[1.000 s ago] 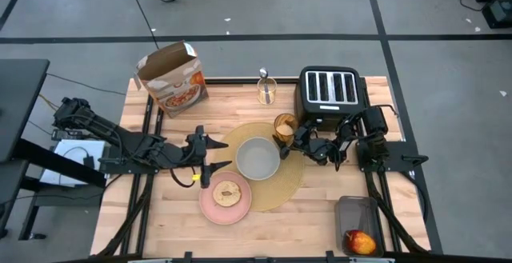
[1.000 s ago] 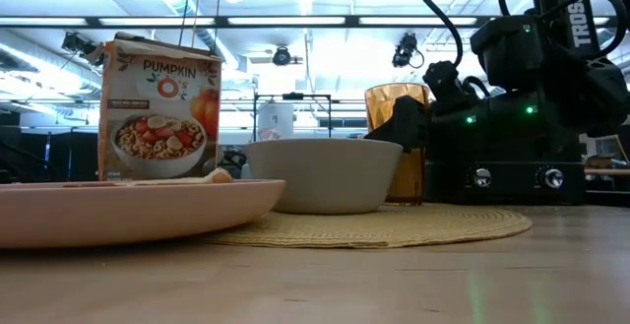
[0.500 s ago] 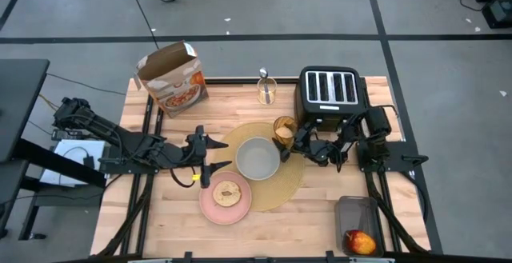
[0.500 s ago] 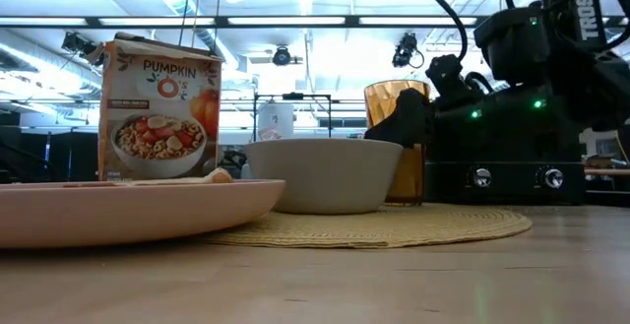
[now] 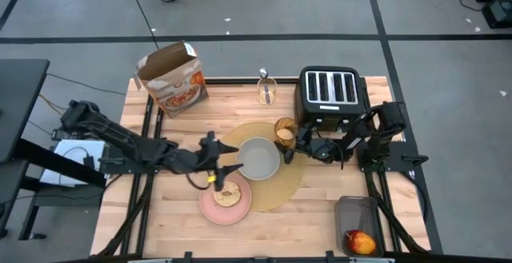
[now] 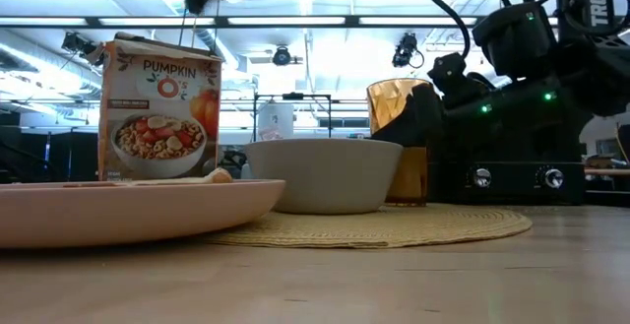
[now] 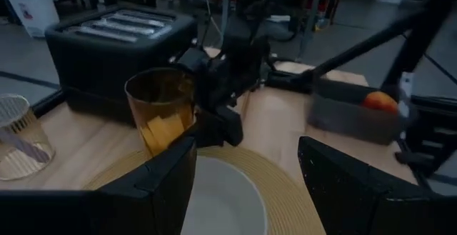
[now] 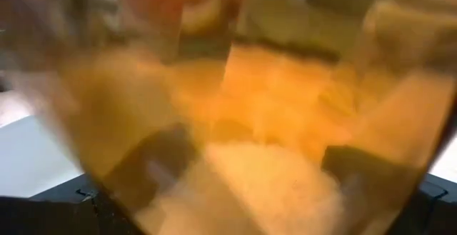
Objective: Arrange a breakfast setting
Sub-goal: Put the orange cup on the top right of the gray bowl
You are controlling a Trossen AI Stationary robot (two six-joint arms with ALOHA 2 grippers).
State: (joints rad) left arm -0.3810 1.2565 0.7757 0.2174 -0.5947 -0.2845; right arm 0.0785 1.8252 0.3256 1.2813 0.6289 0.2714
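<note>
A grey bowl [image 5: 258,157] sits on the round tan placemat [image 5: 290,185]. A bagel half [image 5: 228,193] lies on the pink plate [image 5: 210,209], which overlaps the mat's left edge. My right gripper [image 5: 293,138] is open around the amber tumbler [image 5: 284,129] at the mat's far right edge, in front of the toaster. My left gripper [image 5: 227,167] is open and empty, between the bowl's left rim and the plate. The spoon [image 5: 263,77] stands in a clear holder at the far edge. The red apple [image 5: 360,241] lies in a grey tray. My right gripper has the tumbler between its two open fingers, high on the glass. The fingers [image 7: 216,121] come in level from the table's right. The tumbler stands upright at the mat's edge; I cannot tell whether its base touches the mat.
The black toaster [image 5: 330,95] stands just behind the tumbler. The orange cereal box [image 5: 172,79] stands at the far left. The grey tray [image 5: 358,213] sits at the near right corner. Bare wood shows along the near edge and at the left.
My left gripper has gone toward the table's right edge, from beside the plate to the bowl's left rim, still open. My right arm's elbow has swung toward the right edge while its gripper stays open around the upright tumbler.
</note>
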